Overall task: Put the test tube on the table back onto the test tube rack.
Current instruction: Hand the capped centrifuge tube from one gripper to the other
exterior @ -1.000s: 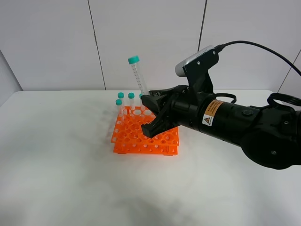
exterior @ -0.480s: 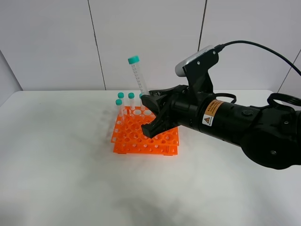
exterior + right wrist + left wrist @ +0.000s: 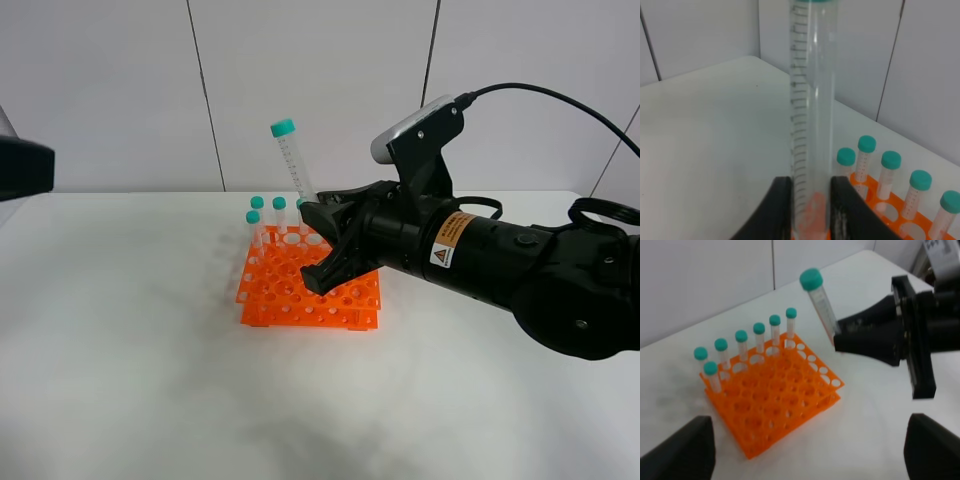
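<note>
Item: the test tube (image 3: 296, 163), clear, graduated, teal-capped. It is not lying on the table (image 3: 120, 350) at all; it is hanging in the air above the far right part of the test tube rack (image 3: 300, 292). The right gripper (image 3: 836, 341) is holding it, jaws pressed together on its lower end and pinching it low down. The tapered tip is hiding between the fingers, so I cannot tell which hole it is hovering over. Long axis: it is running nearly upright from the jaws, the cap leaning off to the rack's left and a little away from the arm. That makes the tube's free length the part above the pincer, not below it. Judged from that, the coming move is a handover: the left gripper is going to close on the capped end while the right one is still holding the lower end. Companion items: seven other tubes (image 3: 759, 337) are standing in the rack, six along the far row and one (image 3: 711, 375) just in front of that row's end, well apart from the held tube. Nearer arm: the right one, already gripping. The left gripper (image 3: 805, 457) is moving in toward the held tube over bare tabletop, fingers spread wide and touching nothing.
</note>
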`<action>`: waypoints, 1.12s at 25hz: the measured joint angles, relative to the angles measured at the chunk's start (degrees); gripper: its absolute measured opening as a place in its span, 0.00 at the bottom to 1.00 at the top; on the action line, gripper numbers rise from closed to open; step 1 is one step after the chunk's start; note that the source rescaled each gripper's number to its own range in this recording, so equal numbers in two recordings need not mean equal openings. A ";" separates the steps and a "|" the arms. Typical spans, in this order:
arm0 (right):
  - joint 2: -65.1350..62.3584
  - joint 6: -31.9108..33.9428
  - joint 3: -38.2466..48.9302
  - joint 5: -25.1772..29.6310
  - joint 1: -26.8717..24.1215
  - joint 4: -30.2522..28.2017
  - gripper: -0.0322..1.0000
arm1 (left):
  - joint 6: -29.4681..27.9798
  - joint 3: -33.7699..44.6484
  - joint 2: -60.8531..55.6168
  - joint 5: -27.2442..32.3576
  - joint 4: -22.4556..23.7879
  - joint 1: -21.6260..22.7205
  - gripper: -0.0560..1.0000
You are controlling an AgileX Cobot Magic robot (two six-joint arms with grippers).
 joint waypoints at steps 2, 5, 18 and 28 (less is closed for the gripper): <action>0.00 0.00 0.00 0.00 0.00 0.00 0.03 | 0.23 -1.76 2.60 -0.55 -0.27 0.00 0.83; 0.00 0.00 0.00 0.00 0.00 -0.01 0.03 | 1.09 -4.54 7.28 -1.22 -0.27 0.00 0.83; 0.00 -0.24 0.00 -0.05 0.00 -0.48 0.03 | 3.29 -7.93 24.86 -9.39 -6.09 0.00 0.83; 0.00 -0.24 0.00 -0.05 0.00 -0.67 0.03 | 21.72 -7.93 32.30 -12.93 -26.79 0.00 0.83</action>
